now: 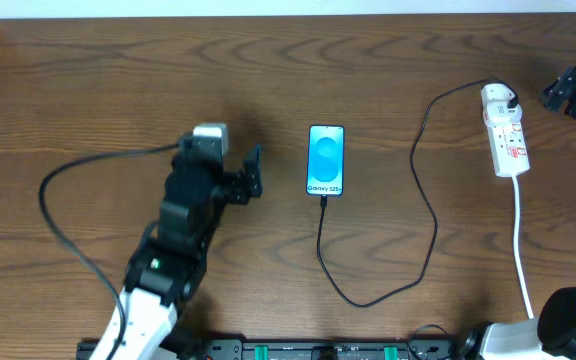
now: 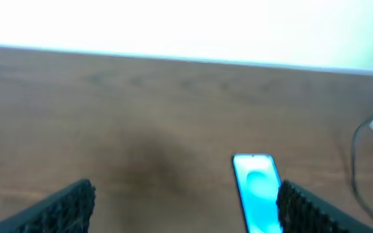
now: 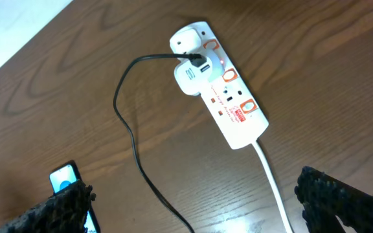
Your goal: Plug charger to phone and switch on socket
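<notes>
**Overhead:** The phone [image 1: 326, 160] lies face up near the middle of the table [image 1: 88, 70], its screen lit blue. The charger [image 1: 430, 215] meets the phone's near edge, loops along the wood and runs up to a white adapter [image 1: 499, 99] seated in the socket [image 1: 509, 140] at the far right. A white cord [image 1: 521, 250] leaves the socket toward the front edge. The left gripper [image 1: 254, 172] sits just left of the phone, apart from it. The right gripper [image 1: 566, 90] is beside the socket, not touching it.

**Left wrist:** The fingers are spread wide with nothing between them. The phone shows just inside the right finger.

**Right wrist:** These fingers are spread wide too and hold nothing. The socket lies ahead with the adapter plugged in. I cannot tell how the switches are set.
</notes>
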`<state>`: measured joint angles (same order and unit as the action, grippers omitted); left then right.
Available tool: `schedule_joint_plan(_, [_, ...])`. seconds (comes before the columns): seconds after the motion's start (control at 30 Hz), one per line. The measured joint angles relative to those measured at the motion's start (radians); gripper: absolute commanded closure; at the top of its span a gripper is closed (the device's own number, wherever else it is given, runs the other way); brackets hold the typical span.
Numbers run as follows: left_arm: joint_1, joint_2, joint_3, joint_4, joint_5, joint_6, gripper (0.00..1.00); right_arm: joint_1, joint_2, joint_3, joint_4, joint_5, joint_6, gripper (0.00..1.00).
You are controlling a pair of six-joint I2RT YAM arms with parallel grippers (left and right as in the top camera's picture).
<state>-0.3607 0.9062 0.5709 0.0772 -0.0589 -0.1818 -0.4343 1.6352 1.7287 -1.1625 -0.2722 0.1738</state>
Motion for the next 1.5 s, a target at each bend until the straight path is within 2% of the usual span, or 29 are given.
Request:
schedule_joint_plan(0.23, [0.011, -0.195, -0.218, 0.24, 0.0, -0.001, 0.11, 0.0, 0.0, 0.0, 0.0, 0.0, 0.002, 0.01])
schedule_joint_plan(0.37, [0.05, -0.286, -0.328, 0.327, 0.001, -0.003, 0.11, 0.0, 0.0, 0.0, 0.0, 0.0, 0.002, 0.01])
schedule_joint_plan(0.57, [0.15, -0.43, -0.459, 0.389, 0.03, -0.031, 0.11, 0.0, 0.0, 0.0, 0.0, 0.0, 0.002, 0.01])
schedule_joint_plan(0.83, [0.257, -0.613, -0.535, 0.393, 0.06, -0.047, 0.11, 0.0, 0.0, 0.0, 0.0, -0.001, 0.002, 0.01])
schedule_joint_plan(1.27, [0.345, -0.868, -0.564, 0.044, 0.062, -0.051, 0.11, 0.0, 0.0, 0.0, 0.0, 0.0, 0.002, 0.01])
schedule_joint_plan(1.5, [0.367, -0.895, -0.565, -0.035, 0.061, -0.051, 0.11, 0.0, 0.0, 0.0, 0.0, 0.0, 0.002, 0.01])
